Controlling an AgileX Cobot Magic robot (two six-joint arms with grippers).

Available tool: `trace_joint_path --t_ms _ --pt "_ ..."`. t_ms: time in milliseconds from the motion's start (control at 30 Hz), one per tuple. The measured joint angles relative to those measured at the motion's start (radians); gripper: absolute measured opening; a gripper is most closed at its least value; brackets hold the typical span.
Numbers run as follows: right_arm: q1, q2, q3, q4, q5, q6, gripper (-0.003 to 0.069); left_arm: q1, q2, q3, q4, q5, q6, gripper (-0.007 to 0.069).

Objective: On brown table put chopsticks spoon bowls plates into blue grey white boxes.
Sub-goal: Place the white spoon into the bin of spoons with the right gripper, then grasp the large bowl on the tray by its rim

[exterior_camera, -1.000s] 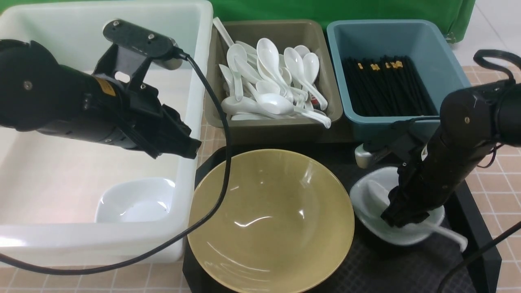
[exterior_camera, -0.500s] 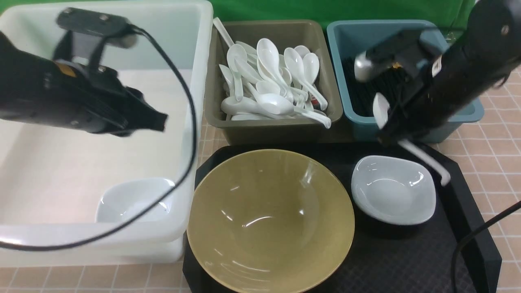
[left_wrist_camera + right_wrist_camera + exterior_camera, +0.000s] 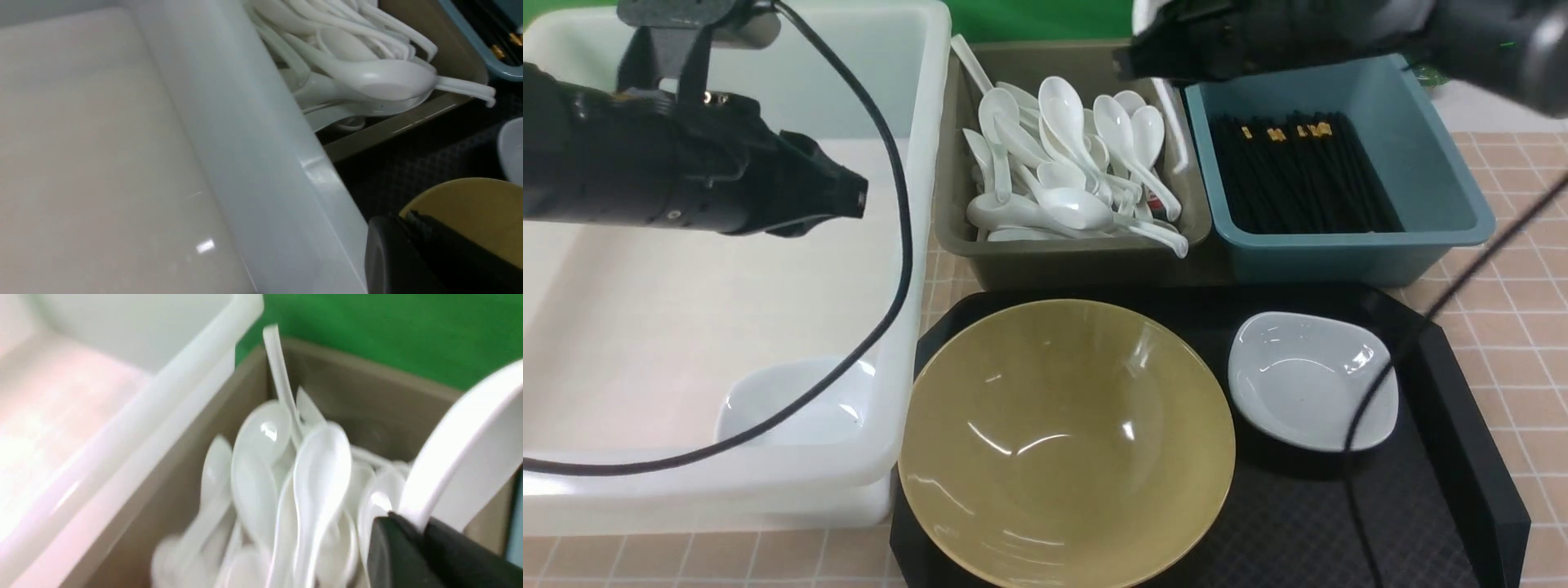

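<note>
Grey bin (image 3: 1045, 261) at top centre is already piled with spoons (image 3: 1062, 163), and the blue bin (image 3: 1339, 253) in the upper right is full of chopsticks (image 3: 1298, 175). One plate (image 3: 792, 404) sits in the white tub (image 3: 915, 245) on the left. Meanwhile the right hand (image 3: 414, 535) is clamped on one more spoon (image 3: 461, 449) over the grey bin, so I'd guess that one's about to drop in. Over the tub, the left hand (image 3: 854, 196) is closed on nothing. Left to do, I reckon: the yellow bowl (image 3: 1066, 441) and the other plate (image 3: 1311, 380), both on the black tray (image 3: 1298, 523) at the bottom.
</note>
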Motion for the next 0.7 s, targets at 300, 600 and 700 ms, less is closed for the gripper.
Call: trace_joint_path --t_ms 300,600,700 --pt "-0.008 0.082 -0.291 0.002 0.318 -0.007 0.0529 0.0 0.024 -0.071 -0.035 0.091 0.047 0.0001" --pt "-0.02 0.026 -0.47 -0.041 0.864 -0.044 0.0536 -0.1 0.277 -0.431 0.105 0.384 0.043 0.0004" --pt "-0.022 -0.054 -0.408 -0.097 0.884 -0.016 0.0484 -0.202 0.405 -0.541 0.238 0.42 -0.008 0.0024"
